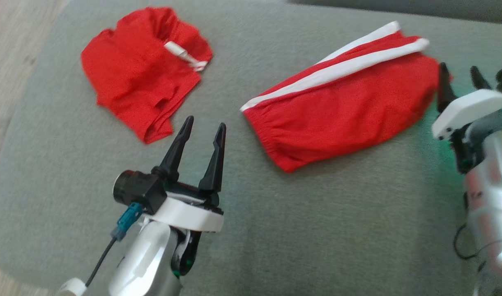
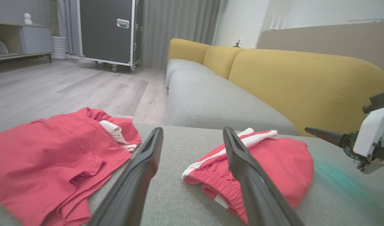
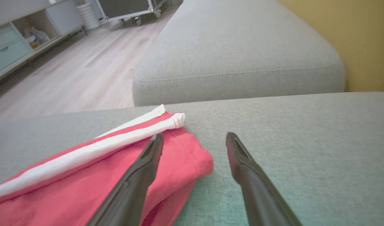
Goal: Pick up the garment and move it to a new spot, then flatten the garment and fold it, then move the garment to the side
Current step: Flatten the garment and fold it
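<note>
Crumpled red cloth garment (image 1: 140, 78) at far-left corner of grey fabric sofa seat (image 1: 316, 226); red white-striped shorts (image 1: 345, 107) near right edge. Jaws apart, empty: left gripper (image 1: 206, 122), right gripper (image 1: 458, 68).

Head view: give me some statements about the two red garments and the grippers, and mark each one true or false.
1. The striped garment and the plain garment both lie on the grey cushion. True.
2. The left gripper holds the plain garment. False: it is open and empty.
3. The striped garment lies nearer the right gripper than the plain one does. True.
4. The two garments overlap. False: bare cushion separates them.
5. The right gripper is shut on the striped garment. False: its fingers stand apart at the garment's end.
</note>
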Motion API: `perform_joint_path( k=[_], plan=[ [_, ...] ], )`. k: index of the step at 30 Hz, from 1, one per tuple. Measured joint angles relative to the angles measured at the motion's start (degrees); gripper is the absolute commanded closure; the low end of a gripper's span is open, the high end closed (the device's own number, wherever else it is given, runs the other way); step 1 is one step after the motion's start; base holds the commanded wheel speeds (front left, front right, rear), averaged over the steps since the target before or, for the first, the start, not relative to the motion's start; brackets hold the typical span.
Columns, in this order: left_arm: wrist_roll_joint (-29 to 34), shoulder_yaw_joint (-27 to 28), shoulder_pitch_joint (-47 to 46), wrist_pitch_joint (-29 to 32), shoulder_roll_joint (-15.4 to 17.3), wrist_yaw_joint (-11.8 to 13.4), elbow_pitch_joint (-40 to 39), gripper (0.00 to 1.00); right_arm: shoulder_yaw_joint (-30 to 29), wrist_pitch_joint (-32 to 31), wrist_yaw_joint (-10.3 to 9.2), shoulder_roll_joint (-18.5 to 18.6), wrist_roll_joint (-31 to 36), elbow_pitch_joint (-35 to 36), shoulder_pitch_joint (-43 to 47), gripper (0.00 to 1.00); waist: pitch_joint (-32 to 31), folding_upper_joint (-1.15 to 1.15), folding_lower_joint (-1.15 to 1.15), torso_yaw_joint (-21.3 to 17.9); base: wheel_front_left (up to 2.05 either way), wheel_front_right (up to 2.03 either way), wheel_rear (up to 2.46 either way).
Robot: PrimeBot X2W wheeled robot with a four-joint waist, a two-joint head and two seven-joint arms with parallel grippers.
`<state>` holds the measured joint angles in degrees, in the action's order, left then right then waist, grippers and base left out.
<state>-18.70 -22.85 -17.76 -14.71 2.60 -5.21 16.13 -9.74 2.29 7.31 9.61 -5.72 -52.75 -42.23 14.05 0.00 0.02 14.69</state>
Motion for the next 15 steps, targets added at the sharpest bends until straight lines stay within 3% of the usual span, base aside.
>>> perform_joint_path(
  k=[7,15],
  plan=[
    [-3.0,-3.4,-1.7,0.0,0.0,1.3,-0.8,0.00,-1.8,-3.0,0.00,2.6,5.9,-10.8,-5.4,0.00,3.6,0.00,-0.01,4.0,0.00,0.00,0.00],
    [-4.0,-4.9,-2.7,0.0,-0.1,2.3,-1.5,0.00,-3.3,-2.5,0.00,4.0,9.3,-16.1,-10.3,0.00,5.6,0.00,-0.02,5.6,0.00,0.00,0.00]
  ],
)
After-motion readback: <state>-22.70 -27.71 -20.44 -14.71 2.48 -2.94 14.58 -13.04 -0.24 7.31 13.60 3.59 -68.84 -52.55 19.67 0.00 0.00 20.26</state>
